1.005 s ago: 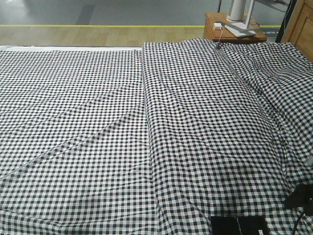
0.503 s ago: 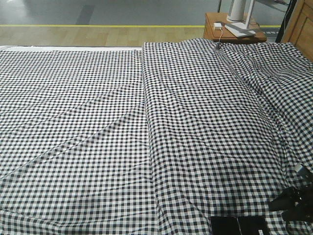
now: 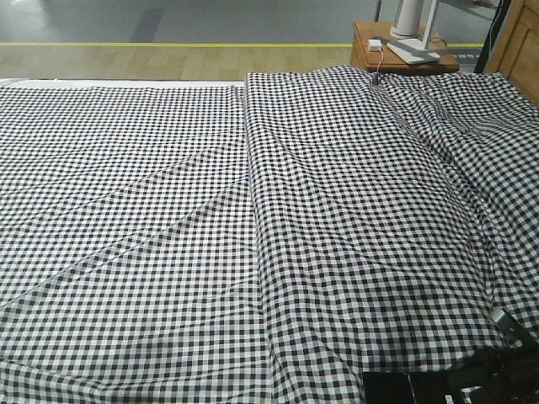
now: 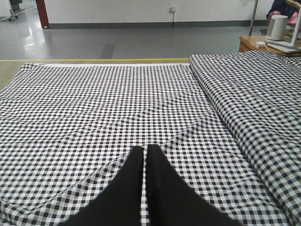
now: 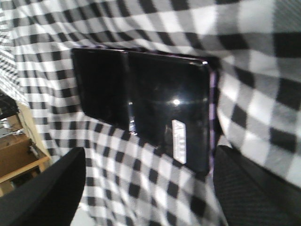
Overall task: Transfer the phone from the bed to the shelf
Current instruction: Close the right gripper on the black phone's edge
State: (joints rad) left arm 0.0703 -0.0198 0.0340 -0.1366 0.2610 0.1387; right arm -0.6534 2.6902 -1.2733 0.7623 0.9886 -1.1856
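Bed [image 3: 168, 210]: black-and-white gingham fills nearly the whole front view, with one long fold running top to bottom right of centre and shallow creases across the left half. Behind it at the top there's grey floor [image 3: 168, 21], a yellow line [image 3: 168, 45] and a wood-tone strip. Bedside table [image 3: 404, 52] sits upper right, carrying a white cylinder [image 3: 411, 17].

Phone [image 3: 413, 389]: flat on the bed at the bottom edge, right of centre. Glossy black, middle crease and white sticker clear in the right wrist view.

Right gripper [image 5: 148, 188]: fingers [image 5: 47, 193] spread wide either side of the phone. Can't tell if they touch it.

Left gripper [image 4: 145, 160]: fingers together with only a thin slit between, above bare cloth, lower centre of its view.

Delta vs 1.0 s ago: right gripper [image 3: 497, 374] has moved from the right edge down and left, now just beside the phone. Phone and cloth unchanged.
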